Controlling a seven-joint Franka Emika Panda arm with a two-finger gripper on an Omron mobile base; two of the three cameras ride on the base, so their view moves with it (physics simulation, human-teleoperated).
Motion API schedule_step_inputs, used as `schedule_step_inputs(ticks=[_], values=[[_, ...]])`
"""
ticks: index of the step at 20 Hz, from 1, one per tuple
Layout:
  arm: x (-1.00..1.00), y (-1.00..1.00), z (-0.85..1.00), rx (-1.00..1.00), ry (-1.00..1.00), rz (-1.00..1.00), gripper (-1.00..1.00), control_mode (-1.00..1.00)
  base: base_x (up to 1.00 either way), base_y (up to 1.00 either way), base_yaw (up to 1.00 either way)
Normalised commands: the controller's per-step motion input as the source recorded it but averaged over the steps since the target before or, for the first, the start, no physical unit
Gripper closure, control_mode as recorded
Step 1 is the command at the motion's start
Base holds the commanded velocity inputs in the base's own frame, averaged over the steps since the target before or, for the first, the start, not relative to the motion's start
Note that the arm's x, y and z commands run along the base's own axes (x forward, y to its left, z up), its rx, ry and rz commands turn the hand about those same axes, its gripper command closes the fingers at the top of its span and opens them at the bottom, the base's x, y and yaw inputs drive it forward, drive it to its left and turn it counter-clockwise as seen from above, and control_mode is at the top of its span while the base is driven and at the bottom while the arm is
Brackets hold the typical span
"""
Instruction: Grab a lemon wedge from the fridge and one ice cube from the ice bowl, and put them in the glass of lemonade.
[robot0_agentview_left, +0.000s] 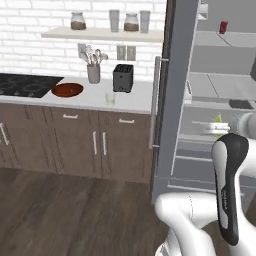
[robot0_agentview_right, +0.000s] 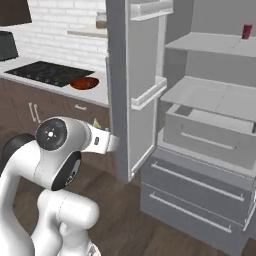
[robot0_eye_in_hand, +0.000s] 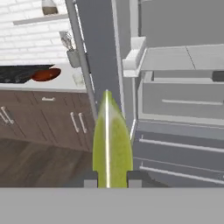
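A simulated kitchen; the hand view looks along the gripper (robot0_eye_in_hand: 109, 179), whose two dark finger tips at the bottom centre are pinching the lemon wedge (robot0_eye_in_hand: 110, 144), a yellow-green slice standing upright between them with a pale ridge down its middle; in the left base view the wedge (robot0_agentview_left: 218, 120) peeks out at the right edge, above the white arm; in the right base view it (robot0_agentview_right: 96, 123) is a small green tip left of centre, just above the arm's wrist. The fridge (robot0_agentview_right: 210, 120) fills the right of that frame, its grey door (robot0_agentview_right: 120, 85) swung open, bare shelves and a pulled-out drawer inside, two closed drawers beneath. In the left base view, the counter (robot0_agentview_left: 135, 97) runs across the middle left; on it the ice bowl (robot0_agentview_left: 67, 90), reddish-brown, sits beside the black cooktop (robot0_agentview_left: 25, 85); the glass of lemonade (robot0_agentview_left: 110, 98) stands near the counter's front edge, just in front of the dark toaster (robot0_agentview_left: 123, 78); a grey utensil cup (robot0_agentview_left: 93, 73) stands behind, against the white brick wall.
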Motion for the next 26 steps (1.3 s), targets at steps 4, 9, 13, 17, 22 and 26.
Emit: schedule_step_inputs(ticks=[4, 9, 13, 17, 22, 26], values=[[0.0, 0.0, 0.0, 0.0, 0.0, 0.0, 1.0, 1.0, 0.15, 0.8, 0.66], [0.0, 0.0, 0.0, 0.0, 0.0, 0.0, 1.0, 1.0, 0.28, 0.88, 0.6], [0.0, 0.0, 0.0, 0.0, 0.0, 0.0, 1.0, 1.0, 0.39, 0.93, 0.56], [0.0, 0.0, 0.0, 0.0, 0.0, 0.0, 1.0, 1.0, 0.8, 0.74, 0.54], [0.0, 0.0, 0.0, 0.0, 0.0, 0.0, 1.0, 1.0, 1.0, 0.55, 0.31], [0.0, 0.0, 0.0, 0.0, 0.0, 0.0, 1.0, 1.0, 1.0, 0.56, 0.05]])
